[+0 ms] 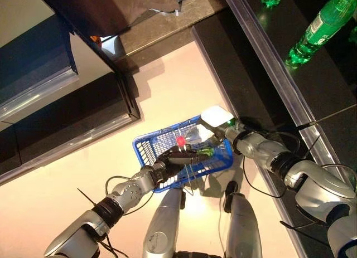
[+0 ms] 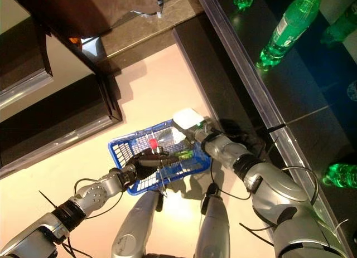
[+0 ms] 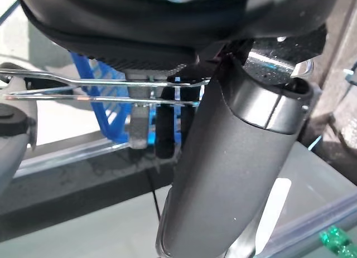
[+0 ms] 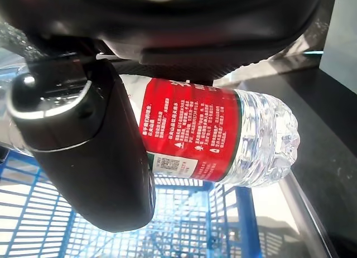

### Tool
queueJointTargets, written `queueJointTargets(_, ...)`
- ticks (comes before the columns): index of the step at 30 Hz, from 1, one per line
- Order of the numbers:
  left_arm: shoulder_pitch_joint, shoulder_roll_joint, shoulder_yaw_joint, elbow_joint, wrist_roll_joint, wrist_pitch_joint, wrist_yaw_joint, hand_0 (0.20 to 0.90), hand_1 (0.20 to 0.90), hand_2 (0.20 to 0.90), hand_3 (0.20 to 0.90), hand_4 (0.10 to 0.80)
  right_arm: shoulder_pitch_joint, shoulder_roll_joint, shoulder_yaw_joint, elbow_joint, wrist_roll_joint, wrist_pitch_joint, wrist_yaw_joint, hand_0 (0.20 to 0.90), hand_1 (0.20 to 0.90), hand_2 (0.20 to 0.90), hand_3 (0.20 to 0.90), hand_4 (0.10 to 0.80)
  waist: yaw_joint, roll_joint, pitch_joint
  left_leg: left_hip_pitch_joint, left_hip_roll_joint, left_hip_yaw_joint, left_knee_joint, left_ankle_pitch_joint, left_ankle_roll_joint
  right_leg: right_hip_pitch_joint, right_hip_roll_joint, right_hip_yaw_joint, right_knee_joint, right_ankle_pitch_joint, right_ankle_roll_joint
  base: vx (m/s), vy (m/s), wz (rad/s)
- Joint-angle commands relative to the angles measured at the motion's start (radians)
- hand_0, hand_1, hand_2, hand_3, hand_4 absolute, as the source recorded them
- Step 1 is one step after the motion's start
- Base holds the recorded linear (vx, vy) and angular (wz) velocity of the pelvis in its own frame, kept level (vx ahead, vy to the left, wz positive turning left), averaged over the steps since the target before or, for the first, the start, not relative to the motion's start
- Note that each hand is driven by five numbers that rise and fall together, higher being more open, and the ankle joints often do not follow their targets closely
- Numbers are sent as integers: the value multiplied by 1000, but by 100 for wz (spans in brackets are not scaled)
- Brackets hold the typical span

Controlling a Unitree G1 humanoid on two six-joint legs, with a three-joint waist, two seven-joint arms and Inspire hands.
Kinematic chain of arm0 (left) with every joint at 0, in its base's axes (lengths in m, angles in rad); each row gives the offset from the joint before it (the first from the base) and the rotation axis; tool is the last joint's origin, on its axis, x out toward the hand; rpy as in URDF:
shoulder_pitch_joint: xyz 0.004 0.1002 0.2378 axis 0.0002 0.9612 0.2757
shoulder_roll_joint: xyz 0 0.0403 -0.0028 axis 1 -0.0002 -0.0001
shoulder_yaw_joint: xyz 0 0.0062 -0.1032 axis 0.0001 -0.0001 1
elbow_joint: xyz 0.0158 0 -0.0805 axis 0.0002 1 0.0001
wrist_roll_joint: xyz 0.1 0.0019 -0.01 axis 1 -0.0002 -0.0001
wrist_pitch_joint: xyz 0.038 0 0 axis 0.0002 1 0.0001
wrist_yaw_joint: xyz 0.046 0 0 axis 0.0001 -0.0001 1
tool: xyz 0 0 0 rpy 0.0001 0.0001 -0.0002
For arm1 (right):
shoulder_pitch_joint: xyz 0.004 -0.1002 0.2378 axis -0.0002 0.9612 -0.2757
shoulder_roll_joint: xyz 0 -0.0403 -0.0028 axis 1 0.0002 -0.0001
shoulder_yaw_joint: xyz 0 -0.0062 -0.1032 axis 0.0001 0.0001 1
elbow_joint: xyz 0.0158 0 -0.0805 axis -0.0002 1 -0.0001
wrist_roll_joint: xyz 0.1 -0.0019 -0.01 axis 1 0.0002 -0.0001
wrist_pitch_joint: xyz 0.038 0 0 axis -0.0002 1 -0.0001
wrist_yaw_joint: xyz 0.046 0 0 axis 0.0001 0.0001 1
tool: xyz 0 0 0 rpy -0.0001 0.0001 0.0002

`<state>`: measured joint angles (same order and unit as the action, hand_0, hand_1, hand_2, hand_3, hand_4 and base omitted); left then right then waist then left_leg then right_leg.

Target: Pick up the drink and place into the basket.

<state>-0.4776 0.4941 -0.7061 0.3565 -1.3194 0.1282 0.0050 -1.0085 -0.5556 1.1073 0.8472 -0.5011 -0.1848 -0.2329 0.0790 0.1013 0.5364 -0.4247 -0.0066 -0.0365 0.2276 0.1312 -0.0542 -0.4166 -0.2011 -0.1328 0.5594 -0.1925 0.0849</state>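
My right hand (image 1: 224,129) is shut on a clear water bottle (image 1: 194,136) with a red label and red cap (image 1: 181,141). It holds the bottle on its side just over the inside of the blue basket (image 1: 146,152). In the right wrist view my thumb (image 4: 83,152) wraps the bottle (image 4: 223,135), with the basket's mesh (image 4: 167,230) beyond. My left hand (image 1: 181,157) is shut on the thin wire handles (image 3: 111,88) and holds the blue basket up in front. A green thing (image 1: 206,151) lies in the basket.
Green bottles (image 1: 321,27) stand on the dark shelf at the right, behind a metal rail (image 1: 279,85). Another green bottle (image 2: 340,174) stands nearer on that shelf. A dark cabinet (image 1: 56,102) stands at the left, with pale floor (image 1: 167,91) between.
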Motion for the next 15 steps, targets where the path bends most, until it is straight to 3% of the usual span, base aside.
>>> queueJointTargets(1, -289, -109, 59, -223, -50, -191, -218, 300, 300, 300, 200, 100, -129, 80, 84, -73, -78, -29, 7, 300, 300, 300, 200, 100, 4, -44, -16, -20, -72, 35, 183, -169, 67, 1, 17, 7, -166, 192, -26, 0, 0, 0)
queueJointTargets(4, -287, -111, 67, -234, -48, -192, -199, 300, 300, 300, 200, 100, -121, 80, 59, -103, 32, 1, -37, 300, 300, 300, 200, 100, -2, -43, -16, -12, -71, 39, 170, -165, 66, 3, 19, 6, -172, 194, -25, 0, 0, 0)
queueJointTargets(7, -279, -102, 89, -270, -50, -177, -170, 300, 300, 300, 200, 100, -92, 72, -46, -181, 213, -15, -106, 300, 300, 300, 200, 100, -13, -44, -16, -6, -70, 36, 160, -161, 63, 6, 24, 10, -175, 193, -26, 0, 0, 0)
queueJointTargets(9, -268, -99, 110, -294, -46, -161, -155, 300, 300, 300, 200, 100, -51, 74, -131, -239, 366, -50, -127, 300, 300, 300, 200, 100, -20, -45, -16, -2, -70, 34, 158, -164, 62, 9, 26, 9, -175, 189, -27, 0, 0, 0)
queueJointTargets(11, -253, -106, 139, -318, -31, -140, -142, 300, 300, 300, 200, 100, -14, 87, -212, -300, 409, -77, -136, 300, 300, 300, 200, 100, -27, -46, -16, 3, -70, 32, 152, -162, 62, 11, 27, 10, -177, 190, -28, 0, 0, 0)
queueJointTargets(15, -219, -113, 196, -356, -7, -96, -133, 300, 300, 300, 200, 100, 79, 128, -384, -390, 678, -195, -121, 300, 300, 300, 200, 100, -38, -46, -16, 14, -69, 36, 148, -167, 63, 19, 27, 13, -180, 186, -29, 0, 0, 0)
